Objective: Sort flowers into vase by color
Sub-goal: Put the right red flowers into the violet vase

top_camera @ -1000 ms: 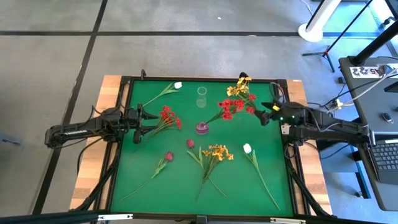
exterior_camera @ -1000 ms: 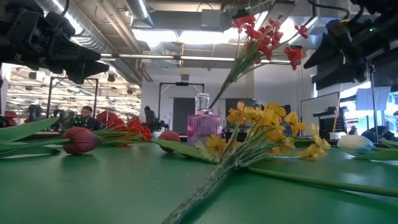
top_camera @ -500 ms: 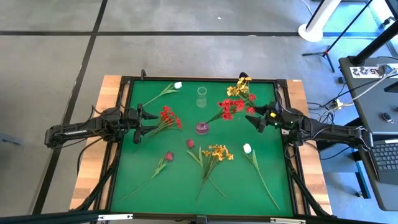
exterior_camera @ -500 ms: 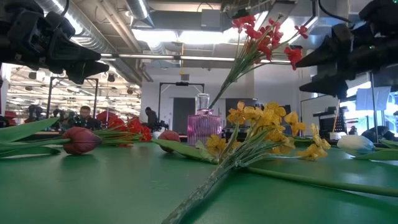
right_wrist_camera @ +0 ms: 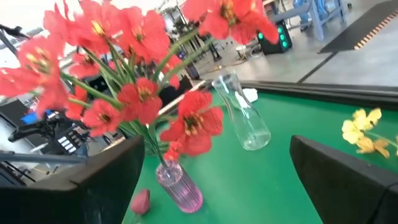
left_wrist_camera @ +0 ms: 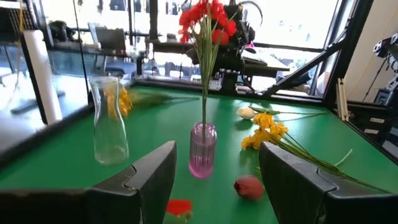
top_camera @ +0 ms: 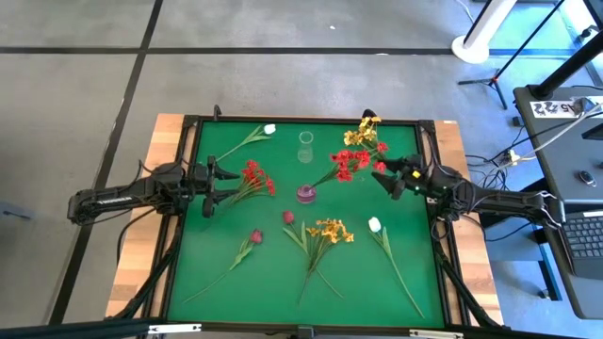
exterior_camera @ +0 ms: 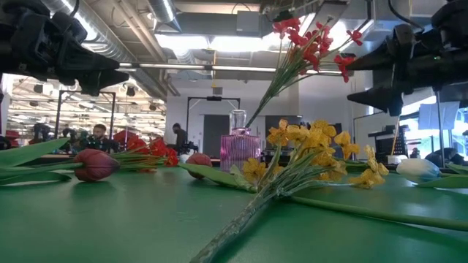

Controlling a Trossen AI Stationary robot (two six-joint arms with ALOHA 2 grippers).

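Right now right end effector (top_camera: 388, 175) open, empty, hovering just beside red flower cluster (top_camera: 354, 162), whose stem stands in pink vase (top_camera: 306, 194) near middle of green counter (top_camera: 217, 254). Left end effector (top_camera: 219, 187) open, empty, waiting near second red cluster (top_camera: 252, 176) lying on counter. Clear vase (top_camera: 305, 144) empty, behind pink one. Yellow cluster (top_camera: 330, 230), white bud (top_camera: 374, 224), dark red buds (top_camera: 255, 236) lying nearer front edge; another white bud (top_camera: 269, 129) and yellow cluster (top_camera: 363, 130) at far edge.
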